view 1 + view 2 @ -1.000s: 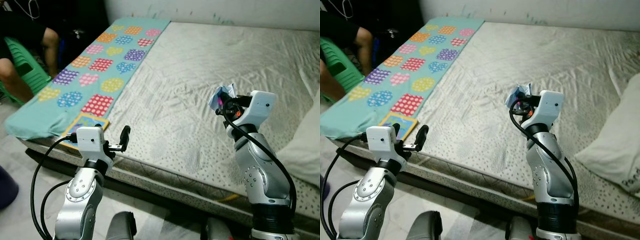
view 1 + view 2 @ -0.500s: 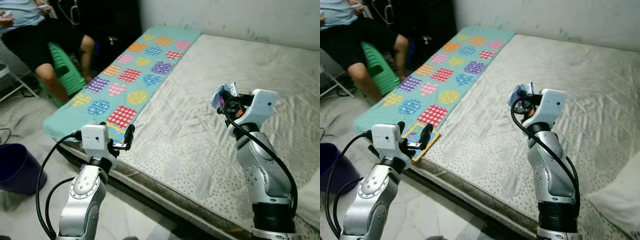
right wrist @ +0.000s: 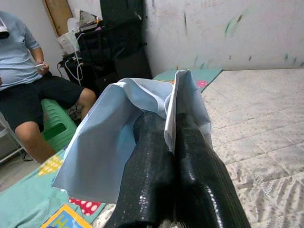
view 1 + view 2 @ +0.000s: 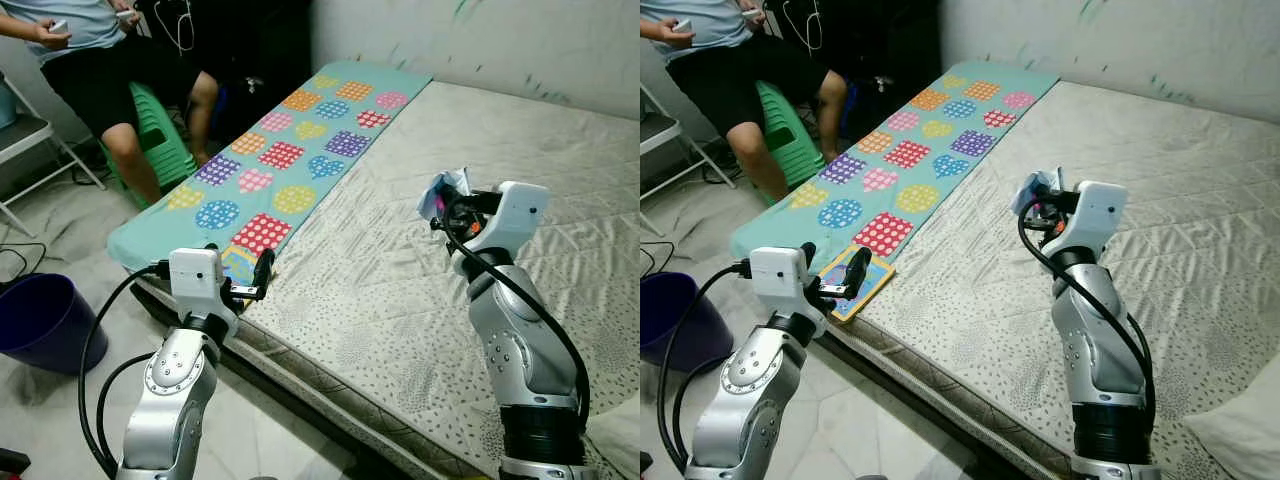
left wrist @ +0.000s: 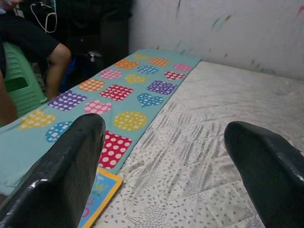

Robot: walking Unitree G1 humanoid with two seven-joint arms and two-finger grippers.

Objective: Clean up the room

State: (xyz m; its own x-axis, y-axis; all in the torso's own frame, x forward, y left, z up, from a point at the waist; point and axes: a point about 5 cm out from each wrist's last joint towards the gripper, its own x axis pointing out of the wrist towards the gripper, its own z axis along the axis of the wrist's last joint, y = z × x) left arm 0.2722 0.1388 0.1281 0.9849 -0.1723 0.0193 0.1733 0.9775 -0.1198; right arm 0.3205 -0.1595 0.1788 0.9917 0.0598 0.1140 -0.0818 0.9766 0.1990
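Grey mattress [image 4: 420,260], stained white wall [image 4: 520,40], pale tiled floor [image 4: 60,400], green plastic chair [image 4: 160,140].

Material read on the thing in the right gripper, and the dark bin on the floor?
Light blue wrapper, pinched in the right gripper: looks like thin plastic film or coated paper, creased and holding sharp folds with a slight sheen; can't tell which. Dark blue bin: probably moulded plastic, smooth with an even rim.

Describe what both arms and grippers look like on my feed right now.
Both arms are jointed silver metal with white box-shaped wrist housings. A looping black cable runs along each. The left gripper and right gripper each have two long glossy black fingers. Small orange-red detail near the right wrist.
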